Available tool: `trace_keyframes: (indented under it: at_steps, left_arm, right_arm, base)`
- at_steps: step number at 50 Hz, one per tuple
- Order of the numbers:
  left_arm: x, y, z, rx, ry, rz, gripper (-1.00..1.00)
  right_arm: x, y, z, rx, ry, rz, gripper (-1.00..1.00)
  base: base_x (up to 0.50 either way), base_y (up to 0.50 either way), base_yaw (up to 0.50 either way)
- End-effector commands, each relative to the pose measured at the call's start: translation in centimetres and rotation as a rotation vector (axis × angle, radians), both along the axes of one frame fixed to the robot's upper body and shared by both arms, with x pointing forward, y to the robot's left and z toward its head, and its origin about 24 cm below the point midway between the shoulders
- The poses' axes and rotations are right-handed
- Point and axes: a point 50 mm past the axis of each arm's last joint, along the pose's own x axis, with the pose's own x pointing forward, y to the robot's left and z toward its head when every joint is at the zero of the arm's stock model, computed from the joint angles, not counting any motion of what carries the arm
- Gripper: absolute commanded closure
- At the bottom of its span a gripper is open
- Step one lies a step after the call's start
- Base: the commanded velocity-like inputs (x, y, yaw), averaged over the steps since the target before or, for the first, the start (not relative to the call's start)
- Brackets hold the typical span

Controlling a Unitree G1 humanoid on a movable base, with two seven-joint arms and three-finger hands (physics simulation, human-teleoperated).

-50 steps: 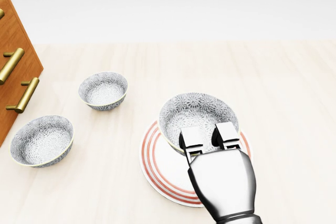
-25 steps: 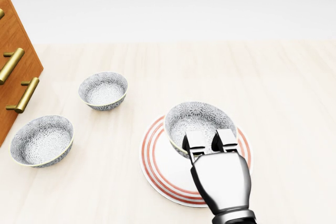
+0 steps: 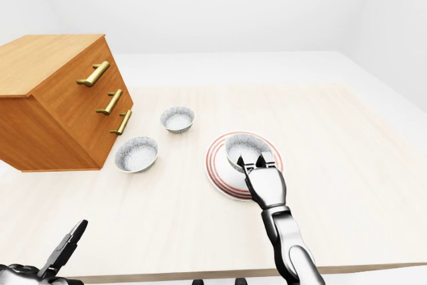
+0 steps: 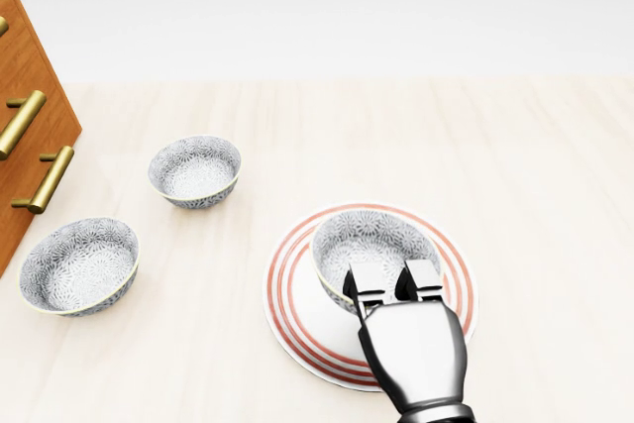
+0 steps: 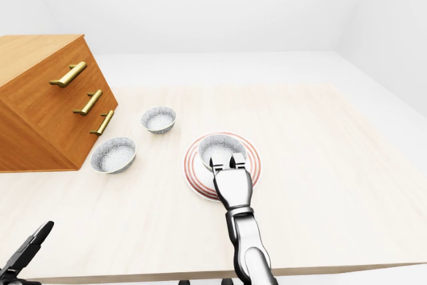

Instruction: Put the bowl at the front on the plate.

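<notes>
on the plate [image 4: 297, 319] — bowl [image 4: 371, 240], right hand [image 4: 394, 289] gripping.

Even, bright, diffuse light fills all three views, with no clear single source. Shadows are faint: a soft grey smudge lies under the wooden drawer chest [image 3: 63, 101] near the bench's [image 3: 347, 138] left edge, and barely any under the bowls. The right hand [image 4: 411, 344] shows smooth metallic sheen without harsh glare. Everything is rendered sharp, with no blur, noise or visible edge distortion.
</notes>
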Motion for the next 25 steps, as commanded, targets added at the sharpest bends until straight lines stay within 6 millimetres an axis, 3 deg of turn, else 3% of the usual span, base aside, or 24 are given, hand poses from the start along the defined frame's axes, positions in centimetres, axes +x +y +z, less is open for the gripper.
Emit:
trace_keyframes:
  at_steps: [1, 25]
  left_arm:
    - [0.01, -0.03, -0.01, 0.001, 0.000, 0.000, -1.00]
    - [0.04, 0.01, -0.03, 0.000, -0.001, 0.001, -1.00]
  right_arm:
    - [0.18, 0.04, 0.13, -0.076, -0.028, 0.003, 1.00]
    - [0.26, 0.01, -0.46, -0.088, -0.008, -0.001, 1.00]
  base:
    - [0.00, 0.00, 0.00]
    - [0.00, 0.00, 0.00]
